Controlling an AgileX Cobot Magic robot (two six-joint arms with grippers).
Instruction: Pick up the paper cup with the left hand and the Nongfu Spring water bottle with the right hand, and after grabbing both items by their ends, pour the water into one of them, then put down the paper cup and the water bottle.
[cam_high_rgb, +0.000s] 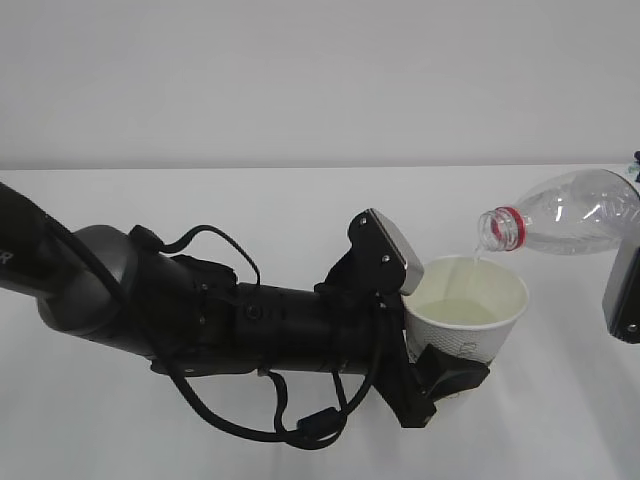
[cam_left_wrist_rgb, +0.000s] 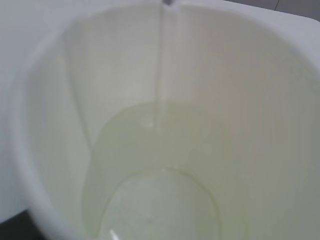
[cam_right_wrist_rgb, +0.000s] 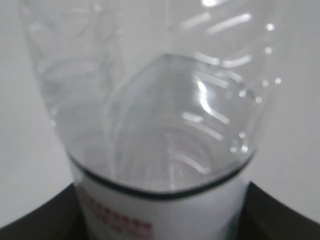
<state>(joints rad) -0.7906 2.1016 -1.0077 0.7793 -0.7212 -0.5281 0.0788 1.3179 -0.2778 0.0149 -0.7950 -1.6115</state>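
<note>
1. The paper cup (cam_high_rgb: 468, 312) is a small white tapered one, held up off the white table (cam_high_rgb: 250, 200) just right of the middle in the exterior view, tilted a little so its open mouth faces up and to the right.
2. The left hand (cam_high_rgb: 440, 345) is clamped on the cup from its left side, a grey-topped block against the rim on one side and a black finger (cam_high_rgb: 452, 374) against the lower outer wall on the other.
3. Inside the cup, the water (cam_left_wrist_rgb: 155, 170) looks pale and slightly yellowish against the white wall and pools in the lower part; the wall above it is bare.
4. A thin stream (cam_left_wrist_rgb: 161, 55) falls from the top edge of the left wrist view into that pool.
5. The Nongfu Spring water bottle (cam_high_rgb: 565, 213) lies almost level above the cup, its uncapped mouth with the red neck ring dipped over the cup's far rim.
6. It is clear plastic and ribbed, with a white label bearing red print visible in the right wrist view.
7. The right hand (cam_high_rgb: 622, 300) grips the bottle at its label end, at the right edge of the exterior view; its dark fingers (cam_right_wrist_rgb: 40, 220) flank the label.
</note>
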